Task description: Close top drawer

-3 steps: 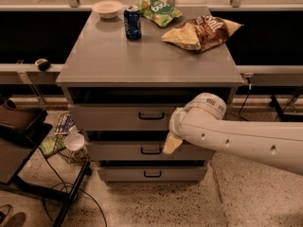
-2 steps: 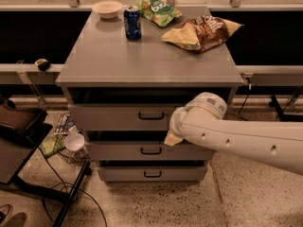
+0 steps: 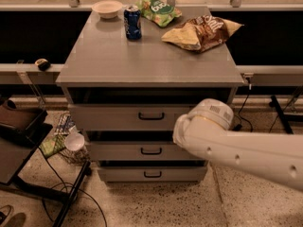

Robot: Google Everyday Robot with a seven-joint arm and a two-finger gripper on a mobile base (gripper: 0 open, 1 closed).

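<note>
The top drawer (image 3: 109,118) is the tallest grey front of three, with a small black bar handle (image 3: 151,117) at its centre. It stands a little way out from the cabinet, with a dark gap above its front. My white arm (image 3: 246,150) reaches in from the right, in front of the cabinet. My gripper (image 3: 179,135) is at the arm's left end, by the right part of the top drawer's lower edge, and is hidden behind the wrist.
On the cabinet top (image 3: 142,60) are a white bowl (image 3: 107,8), a blue can (image 3: 132,22), a green bag (image 3: 158,9) and a brown chip bag (image 3: 201,31). The middle drawer (image 3: 118,151) and bottom drawer (image 3: 123,174) sit below. A black stand (image 3: 19,145), a cup (image 3: 75,142) and cables lie at left.
The arm's end has moved slightly, staying at about the same height. The tan finger ends seen before no longer show.
</note>
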